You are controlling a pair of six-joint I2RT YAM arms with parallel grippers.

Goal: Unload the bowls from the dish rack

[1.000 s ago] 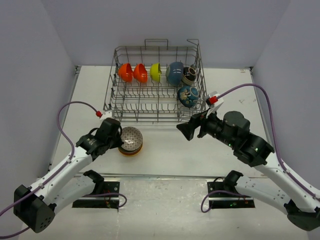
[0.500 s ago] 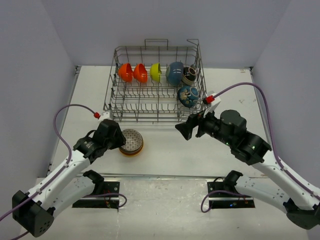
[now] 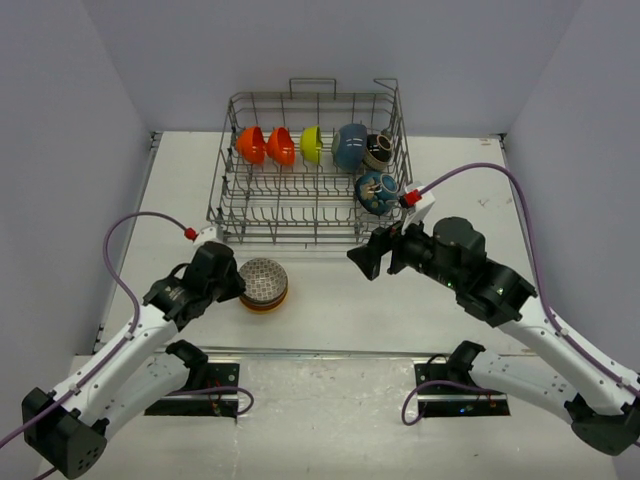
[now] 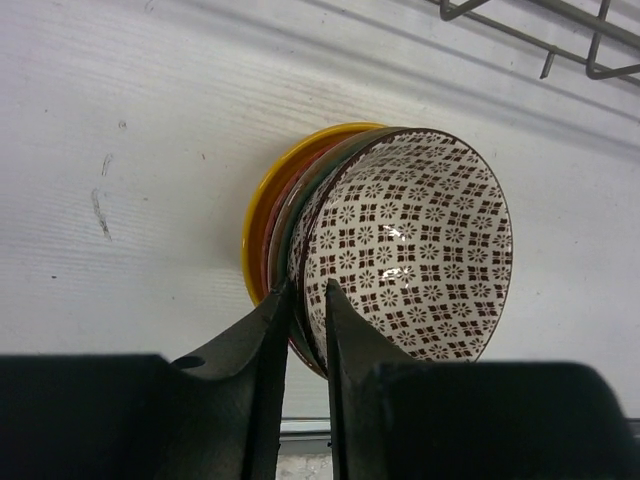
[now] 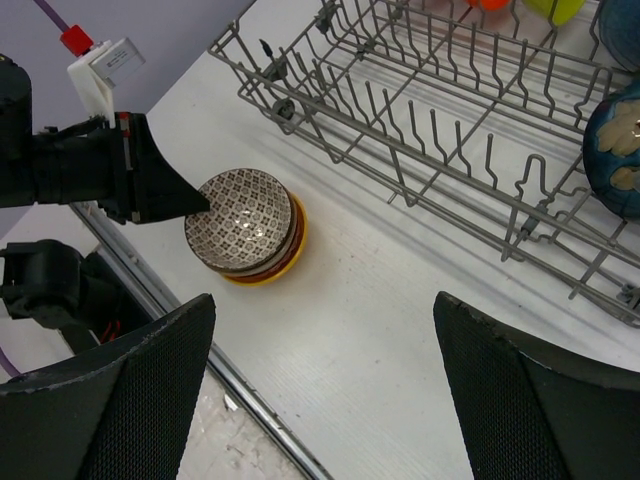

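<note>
The left fingers (image 4: 262,400) stand almost together astride the left rim of the patterned bowl (image 4: 410,240) that tops a stack (image 3: 264,283) on the table (image 3: 330,300) at near left; whether they pinch it cannot be told. The right fingers (image 5: 120,400) hang spread wide and empty above the table, just near of the dish rack (image 3: 300,215). Along the rack's far row stand an orange bowl (image 3: 250,144), a red bowl (image 3: 281,146), a yellow-green bowl (image 3: 311,143), a blue bowl (image 3: 349,146) and a black-and-cream bowl (image 3: 377,151), with a dark teal bowl (image 3: 375,192) just nearer at the right.

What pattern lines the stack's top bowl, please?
Top bowl: brown floral tiles on cream; clearest in left wrist view.
</note>
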